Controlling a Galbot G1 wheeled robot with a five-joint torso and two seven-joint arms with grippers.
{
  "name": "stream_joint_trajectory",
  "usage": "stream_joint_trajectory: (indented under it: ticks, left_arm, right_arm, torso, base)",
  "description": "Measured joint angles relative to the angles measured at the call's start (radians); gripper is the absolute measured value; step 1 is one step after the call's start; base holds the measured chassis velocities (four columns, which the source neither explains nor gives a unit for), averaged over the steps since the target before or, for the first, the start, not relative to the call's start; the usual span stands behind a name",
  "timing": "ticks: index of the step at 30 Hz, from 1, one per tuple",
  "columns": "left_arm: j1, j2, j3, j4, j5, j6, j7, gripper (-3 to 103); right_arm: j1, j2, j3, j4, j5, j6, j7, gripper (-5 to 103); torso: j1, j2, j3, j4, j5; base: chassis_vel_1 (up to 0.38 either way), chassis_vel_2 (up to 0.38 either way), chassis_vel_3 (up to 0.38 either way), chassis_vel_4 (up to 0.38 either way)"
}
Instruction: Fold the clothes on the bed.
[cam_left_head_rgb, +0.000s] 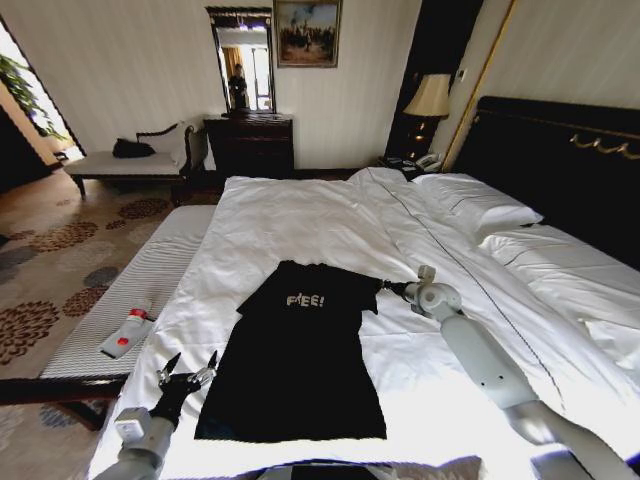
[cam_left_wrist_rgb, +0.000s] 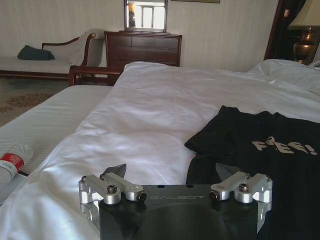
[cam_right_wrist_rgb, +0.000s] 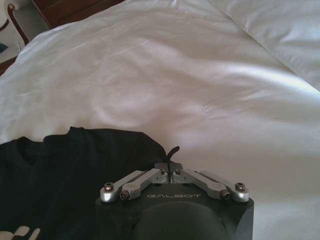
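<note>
While our right gripper (cam_left_head_rgb: 385, 286) sits pinched together at the right sleeve of the black T-shirt (cam_left_head_rgb: 300, 355) lying flat near the bed's (cam_left_head_rgb: 300, 215) foot, we should bring the spread left gripper (cam_left_head_rgb: 188, 374) onto the left sleeve and lift evenly.

Left tool (cam_left_head_rgb: 189, 369) low, fingers spread apart; right tool (cam_left_head_rgb: 385, 286) extended forward, fingers pressed together.
</note>
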Motion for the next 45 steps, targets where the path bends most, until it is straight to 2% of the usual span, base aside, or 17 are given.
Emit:
stream_joint_trajectory:
  ticks: [4,8,12,13,17,18,21,25,28,29,32,37,38,40,41,44,45]
  left_arm:
    - [-0.015,0.007,0.011,0.011,-0.008,0.008,-0.008,100]
    - [-0.064,0.031,0.028,0.03,-0.071,0.038,-0.035,100]
    - [-0.213,0.1,0.072,0.086,-0.202,0.08,-0.07,100]
    - [-0.213,0.1,0.072,0.086,-0.202,0.08,-0.07,100]
    - [-0.399,0.212,0.164,0.159,-0.25,0.096,-0.072,100]
    - [-0.399,0.212,0.164,0.159,-0.25,0.096,-0.072,100]
    - [-0.523,0.312,0.258,0.199,-0.222,0.1,-0.04,100]
    - [-0.59,0.365,0.322,0.234,-0.184,0.099,-0.013,100]
    - [-0.718,0.433,0.443,0.306,-0.031,0.05,0.056,100]
    - [-0.718,0.433,0.443,0.306,-0.031,0.05,0.056,100]
    - [-0.788,0.474,0.528,0.329,0.036,0.016,0.107,100]
    - [-0.802,0.487,0.571,0.352,0.086,-0.016,0.142,102]
    - [-0.797,0.489,0.581,0.359,0.106,-0.027,0.153,97]
    - [-0.779,0.49,0.589,0.365,0.135,-0.04,0.171,100]
    - [-0.77,0.49,0.592,0.369,0.148,-0.043,0.176,103]
    - [-0.766,0.486,0.595,0.377,0.174,-0.044,0.176,101]
    - [-0.767,0.481,0.596,0.385,0.206,-0.045,0.174,100]
  right_arm:
    - [-0.011,0.004,-0.004,-0.007,-0.024,0.005,-0.007,0]
    - [-0.022,0.003,-0.004,-0.006,-0.027,0.005,-0.009,0]
    - [-0.031,-0.002,-0.003,-0.004,-0.027,0.005,-0.009,0]
    - [-0.031,-0.002,-0.003,-0.004,-0.027,0.005,-0.009,0]
    - [-0.033,-0.006,-0.003,-0.005,-0.027,0.005,-0.006,0]
    - [-0.033,-0.006,-0.003,-0.005,-0.027,0.005,-0.006,0]
    - [-0.033,-0.002,-0.002,-0.011,-0.027,0.005,-0.001,0]
    - [-0.033,0.003,0.002,-0.016,-0.03,0.005,0.001,0]
    - [-0.033,0.016,0.006,-0.03,-0.037,0.005,0.002,0]
    - [-0.033,0.016,0.006,-0.03,-0.037,0.005,0.002,0]
    - [-0.03,0.026,0.006,-0.042,-0.044,0.005,0.002,0]
    - [-0.027,0.03,0.006,-0.049,-0.047,0.005,0.002,0]
    - [-0.025,0.031,0.006,-0.05,-0.048,0.005,0.002,0]
    - [-0.022,0.031,0.005,-0.054,-0.048,0.005,0.002,0]
    - [-0.02,0.031,0.004,-0.055,-0.048,0.005,0.002,0]
    - [-0.018,0.03,0.004,-0.056,-0.048,0.004,0.002,0]
    - [-0.018,0.029,0.003,-0.056,-0.048,0.004,0.002,0]
  torso:
    - [0.0,0.0,0.0,0.0001,0.0001]
    - [0.0,0.0,0.0,0.0001,0.0001]
    - [0.0,0.0,0.0,0.0,-0.0002]
    - [0.0,0.0,0.0,0.0,-0.0002]
    - [0.0,0.0,0.0,-0.0002,-0.0003]
    - [0.0,0.0,0.0,-0.0002,-0.0003]
    - [0.0,0.0,0.0,-0.0001,0.0001]
    - [0.0,0.0,0.0,0.0,-0.0001]
    - [0.0,0.0,0.0,0.0001,-0.0002]
    - [0.0,0.0,0.0,0.0001,-0.0002]
    - [0.0,0.0,0.0,-0.0002,0.0001]
    - [0.0,0.0,0.0,0.0001,0.0001]
    - [0.0,0.0,0.0,0.0001,-0.0001]
    - [0.0,0.0,0.0,0.0002,-0.0001]
    - [0.0,0.0,0.0,0.0005,-0.0001]
    - [0.0,0.0,0.0,0.0003,0.0001]
    - [0.0,0.0,0.0,-0.0001,0.0]
  base:
    - [0.0,0.0,0.0,0.0]
    - [0.0,0.0,0.0,0.0]
    - [0.0,0.0,0.0,0.0]
    - [0.0,0.0,0.0,0.0]
    - [0.0,0.0,0.0,0.0]
    - [0.0,0.0,0.0,0.0]
    - [0.0,0.0,0.0,0.0]
    - [0.0,0.0,0.0,0.0]
    - [0.0,0.0,0.0,0.0]
    - [0.0,0.0,0.0,0.0]
    - [0.0,0.0,0.0,0.0]
    - [0.0,0.0,0.0,0.0]
    - [0.0,0.0,0.0,0.0]
    - [0.0,0.0,0.0,0.0]
    - [0.0,0.0,0.0,0.0]
    - [0.0,0.0,0.0,0.0]
    - [0.0,0.0,0.0,0.0]
